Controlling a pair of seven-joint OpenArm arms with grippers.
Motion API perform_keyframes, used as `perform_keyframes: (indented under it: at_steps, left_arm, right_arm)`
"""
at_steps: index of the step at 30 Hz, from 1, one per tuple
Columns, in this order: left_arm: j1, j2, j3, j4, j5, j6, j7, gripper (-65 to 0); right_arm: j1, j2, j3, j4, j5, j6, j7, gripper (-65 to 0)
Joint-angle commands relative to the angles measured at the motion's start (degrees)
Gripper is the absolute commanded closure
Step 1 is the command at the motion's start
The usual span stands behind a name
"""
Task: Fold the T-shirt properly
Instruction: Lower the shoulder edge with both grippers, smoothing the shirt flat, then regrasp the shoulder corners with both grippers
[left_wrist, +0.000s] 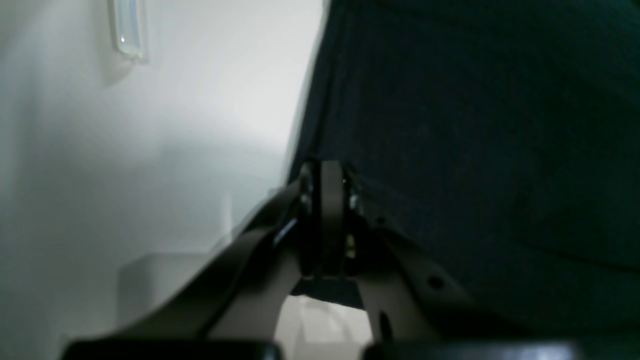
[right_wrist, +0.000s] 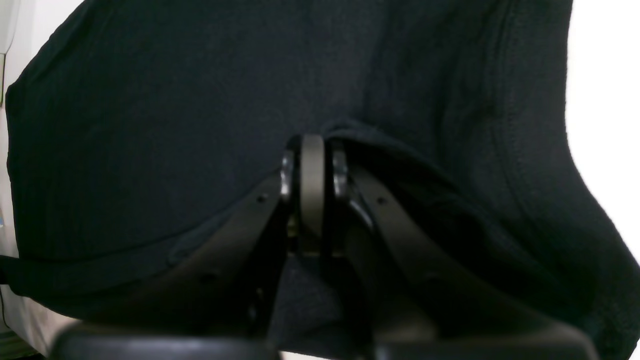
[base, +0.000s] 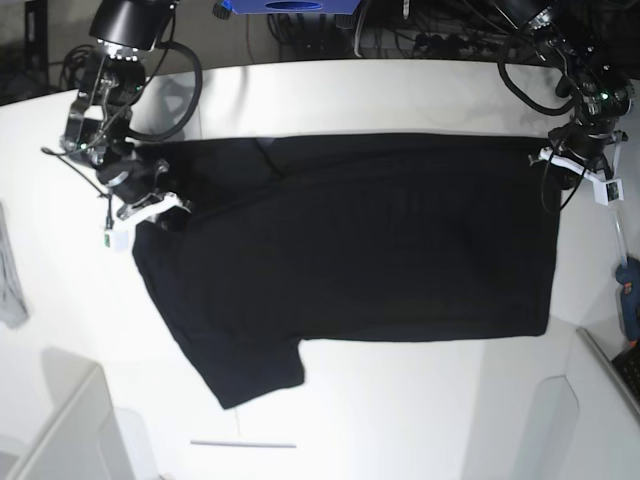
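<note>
The T-shirt (base: 350, 250) lies spread, plain side up, across the table's (base: 420, 420) middle. The left gripper (left_wrist: 327, 172) pinches its upper-right edge; the right gripper (right_wrist: 312, 150) appears clamped on cloth at upper left. Judged: flattening step; next, laying it down.

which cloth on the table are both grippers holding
The black T-shirt, spread wide across the table. The left gripper and right gripper hold its opposite ends. The T-shirt is the only cloth on the table.
</note>
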Motion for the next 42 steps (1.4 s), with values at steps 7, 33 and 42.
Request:
perform_keyframes:
  at_steps: [7,33,42]
  left_arm:
    - [-1.2,-0.7,-0.4,0.9,-0.9,0.0,-1.6,-39.2]
    - [10.8,-1.1,-13.7,-4.1,-20.3,-3.4,1.6,-59.9]
    - [11.4,-1.4,-8.2,-4.5,-20.3,-3.4,-2.5,-59.9]
  right_arm:
    - [0.4,0.3,0.9,1.4,1.3,0.5,1.3,-29.0]
    - [-24.9,-10.2,7.6,18.0,5.8,-11.2,13.7,-35.7]
    - [-19.4,-10.0,10.2,7.9,6.5,-10.9,14.9,-30.6]
